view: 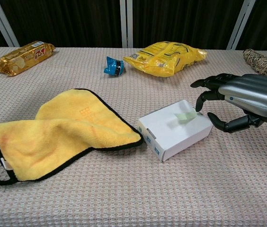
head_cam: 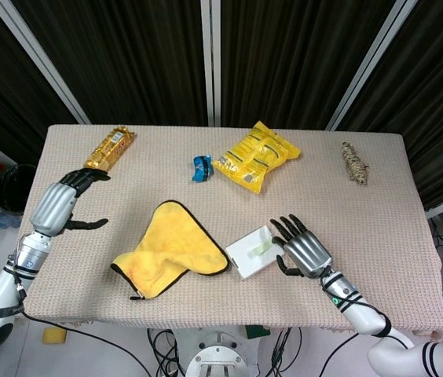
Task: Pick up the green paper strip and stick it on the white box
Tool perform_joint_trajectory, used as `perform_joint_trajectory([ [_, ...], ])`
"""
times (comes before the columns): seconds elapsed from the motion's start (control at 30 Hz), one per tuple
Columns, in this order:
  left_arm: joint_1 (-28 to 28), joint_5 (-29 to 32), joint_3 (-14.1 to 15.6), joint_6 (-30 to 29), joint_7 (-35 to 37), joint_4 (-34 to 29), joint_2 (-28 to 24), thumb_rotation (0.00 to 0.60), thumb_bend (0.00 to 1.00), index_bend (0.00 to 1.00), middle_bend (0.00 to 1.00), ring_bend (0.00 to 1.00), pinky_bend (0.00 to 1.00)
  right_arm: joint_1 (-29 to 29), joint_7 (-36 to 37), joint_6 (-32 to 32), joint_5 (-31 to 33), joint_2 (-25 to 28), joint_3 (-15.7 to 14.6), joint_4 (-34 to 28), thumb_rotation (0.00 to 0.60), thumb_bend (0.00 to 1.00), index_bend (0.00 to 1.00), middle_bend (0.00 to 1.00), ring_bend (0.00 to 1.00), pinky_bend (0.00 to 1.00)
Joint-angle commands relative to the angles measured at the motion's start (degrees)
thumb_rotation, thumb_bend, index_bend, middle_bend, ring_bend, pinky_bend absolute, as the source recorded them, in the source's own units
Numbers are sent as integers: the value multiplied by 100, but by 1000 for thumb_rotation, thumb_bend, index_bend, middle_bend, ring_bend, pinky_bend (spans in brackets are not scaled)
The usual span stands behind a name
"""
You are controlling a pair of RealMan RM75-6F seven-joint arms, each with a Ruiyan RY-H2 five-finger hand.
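We see the green paper strip [view: 185, 116] lying on top of the white box [view: 175, 129], which sits on the desk [view: 124, 189] beside the yellow cloth [view: 57, 130]. Our right hand [view: 247, 101] hovers just beside the box, fingers [view: 204, 100] spread, holding nothing; our left hand [head_cam: 63, 206] rests apart, fingers loosely open.

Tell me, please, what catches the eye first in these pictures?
The yellow cloth lies crumpled at the table's front left. Beside it sits the white box with the green strip on top, and the right hand hovers open just to its right.
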State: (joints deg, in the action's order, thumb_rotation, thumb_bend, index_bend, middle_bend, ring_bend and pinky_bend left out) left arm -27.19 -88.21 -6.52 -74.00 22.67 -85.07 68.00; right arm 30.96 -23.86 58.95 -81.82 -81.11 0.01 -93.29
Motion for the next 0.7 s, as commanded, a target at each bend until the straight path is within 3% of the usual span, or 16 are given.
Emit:
perform_joint_trajectory([
  [0.03,0,2,0,3,-2,0,2,600,40,254,227,179,208,4,-8,-37,36,-13,-1,24,258,620,319,0,0,0],
  [0.7,13,5,7,-8,26,28,-1,600,41,254,227,179,208,50,16,-100,112,-94,57,143,270,620,325,0,0,0],
])
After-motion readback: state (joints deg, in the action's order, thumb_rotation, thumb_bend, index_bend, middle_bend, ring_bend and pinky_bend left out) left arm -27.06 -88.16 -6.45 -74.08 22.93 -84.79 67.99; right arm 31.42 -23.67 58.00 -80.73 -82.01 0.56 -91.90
